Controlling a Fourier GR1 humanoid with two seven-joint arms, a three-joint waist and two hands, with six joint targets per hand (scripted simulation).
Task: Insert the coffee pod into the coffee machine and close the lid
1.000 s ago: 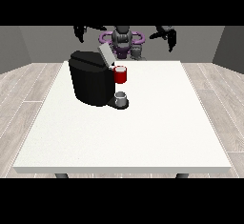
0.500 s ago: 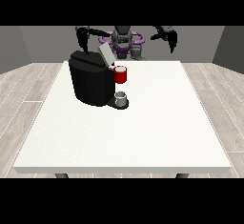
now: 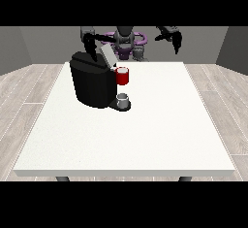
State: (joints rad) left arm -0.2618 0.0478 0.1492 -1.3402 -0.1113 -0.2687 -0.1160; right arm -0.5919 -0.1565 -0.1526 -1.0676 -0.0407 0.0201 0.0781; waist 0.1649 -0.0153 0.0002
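Coffee machine: the black coffee machine point(image 3: 92, 84) stands on the far left part of the white table point(image 3: 145, 135); its lid point(image 3: 107, 57) is tilted up, so it is open.
Red thing: a red thing at the machine point(image 3: 122, 75) sits at the machine's front, above a grey thing point(image 3: 123, 98) on the base; I cannot tell whether that grey thing is the pod.
Coffee pod: it does not plainly show.
Hand at the view's left: this hand point(image 3: 90, 46) hangs just above the machine's top, beside the raised lid; how its fingers lie I cannot tell.
Hand at the view's right: this hand point(image 3: 175, 39) is raised, well apart from the machine, holding nothing visible; its fingers are too small to read.
Progress: by my judgement the lid closing is left to do; whether the pod is in is not shown.
Writing: no brand, label or text can be read.
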